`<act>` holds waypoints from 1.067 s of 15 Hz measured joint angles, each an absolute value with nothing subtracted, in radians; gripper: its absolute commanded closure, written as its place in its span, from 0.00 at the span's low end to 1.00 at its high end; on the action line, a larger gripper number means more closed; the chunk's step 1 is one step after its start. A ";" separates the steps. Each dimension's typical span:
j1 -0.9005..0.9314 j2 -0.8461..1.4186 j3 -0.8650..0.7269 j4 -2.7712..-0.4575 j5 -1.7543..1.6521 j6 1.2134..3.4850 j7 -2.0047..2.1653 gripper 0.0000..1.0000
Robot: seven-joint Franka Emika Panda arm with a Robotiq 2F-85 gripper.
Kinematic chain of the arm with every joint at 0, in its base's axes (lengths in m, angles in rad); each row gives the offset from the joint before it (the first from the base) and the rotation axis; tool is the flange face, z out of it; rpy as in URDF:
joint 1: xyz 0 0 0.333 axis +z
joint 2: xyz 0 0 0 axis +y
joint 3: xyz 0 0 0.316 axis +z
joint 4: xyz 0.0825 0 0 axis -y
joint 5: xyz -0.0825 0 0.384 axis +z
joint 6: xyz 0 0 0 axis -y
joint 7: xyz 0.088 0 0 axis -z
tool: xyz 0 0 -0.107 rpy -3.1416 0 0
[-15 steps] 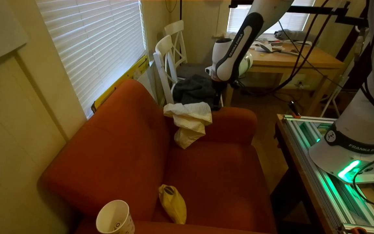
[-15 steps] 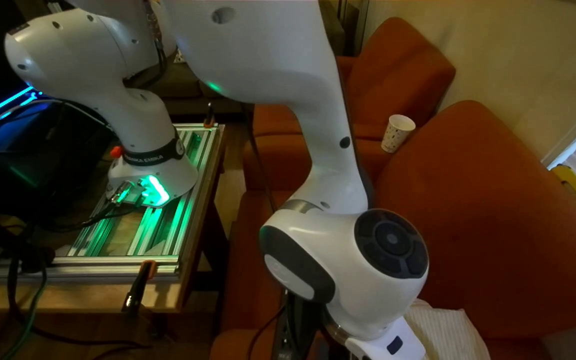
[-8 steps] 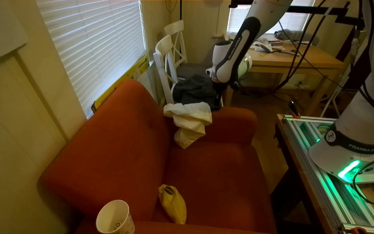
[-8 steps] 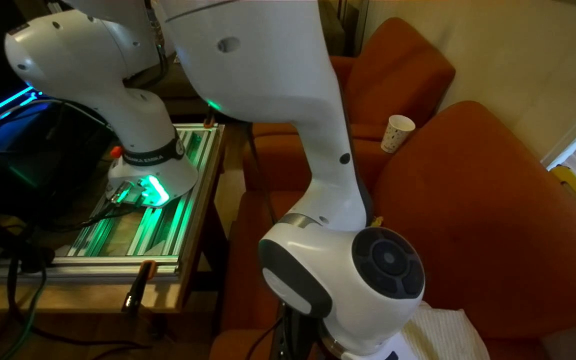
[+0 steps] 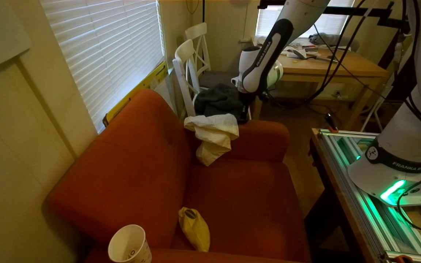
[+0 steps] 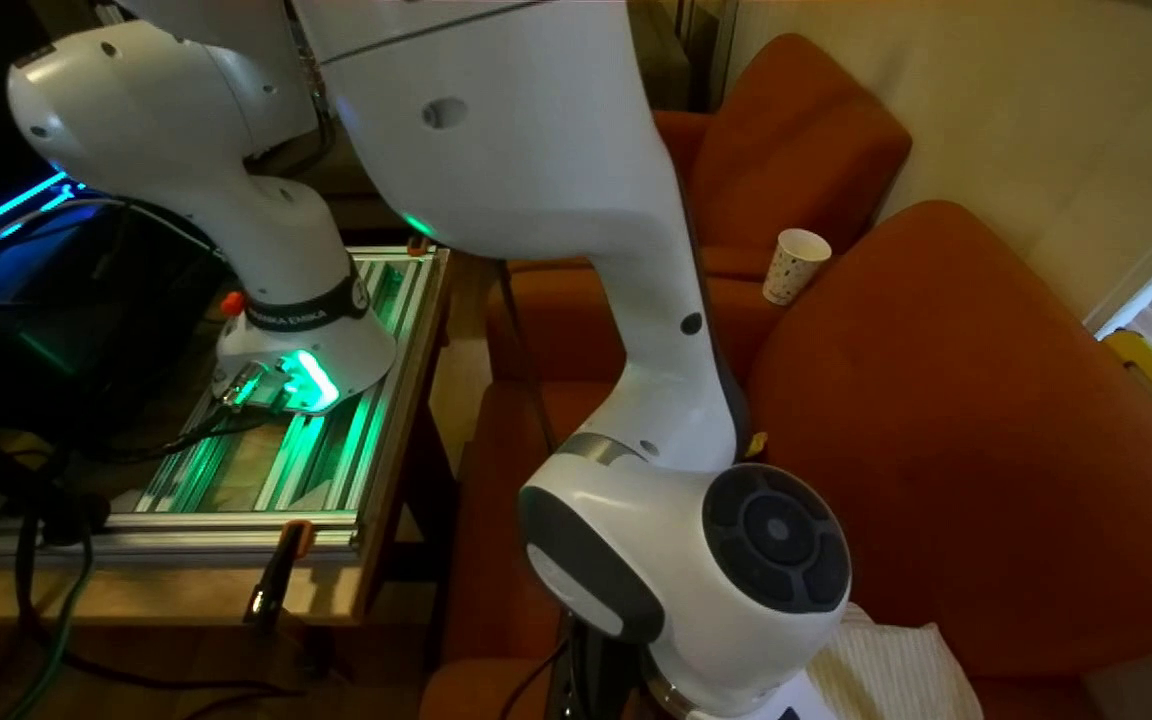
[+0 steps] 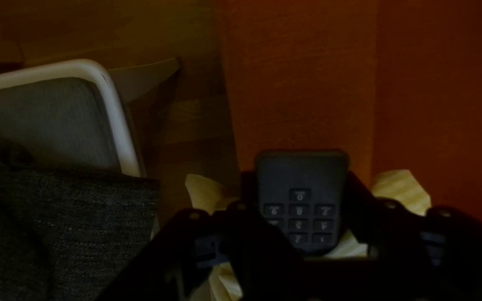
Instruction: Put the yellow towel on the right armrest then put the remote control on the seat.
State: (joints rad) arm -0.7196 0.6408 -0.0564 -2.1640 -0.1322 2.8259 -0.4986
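The pale yellow towel [image 5: 214, 133] is draped over the sofa's far armrest [image 5: 267, 137], its lower end hanging toward the seat [image 5: 247, 197]. Part of the towel also shows at the bottom of an exterior view [image 6: 901, 675]. In the wrist view the dark remote control [image 7: 301, 173] lies between the fingers of my gripper [image 7: 298, 184], which press against both its long sides. Towel folds [image 7: 402, 190] show beside and below the fingers. Whether the remote touches the towel cannot be told. In the exterior views the remote is hidden and the gripper is mostly hidden.
A dark cloth [image 5: 219, 100] lies on a white chair beside the armrest; it also shows in the wrist view [image 7: 69, 234]. A banana-shaped yellow object [image 5: 194, 230] lies on the seat. A paper cup [image 5: 129, 244] stands on the near armrest. Wall and blinds run behind the sofa.
My arm's wrist has come down slightly. The towel's top edge and lower tip have shifted up a little in the last half second. The other things have not moved.
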 measured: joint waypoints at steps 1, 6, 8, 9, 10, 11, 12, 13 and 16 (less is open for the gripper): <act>-0.730 0.640 -0.049 -2.162 -0.132 2.822 -0.511 0.74; -0.754 0.640 -0.034 -2.155 -0.132 2.799 -0.581 0.74; -0.756 0.639 -0.034 -2.155 -0.132 2.793 -0.604 0.74; -0.757 0.639 -0.034 -2.155 -0.132 2.792 -0.612 0.74; -0.757 0.639 -0.034 -2.156 -0.132 2.792 -0.618 0.74; -0.757 0.639 -0.034 -2.157 -0.132 2.792 -0.619 0.74; -0.757 0.639 -0.034 -2.157 -0.132 2.793 -0.620 0.74; -0.758 0.639 -0.034 -2.158 -0.132 2.794 -0.620 0.74; -0.757 0.637 -0.035 -2.171 -0.132 2.817 -0.602 0.74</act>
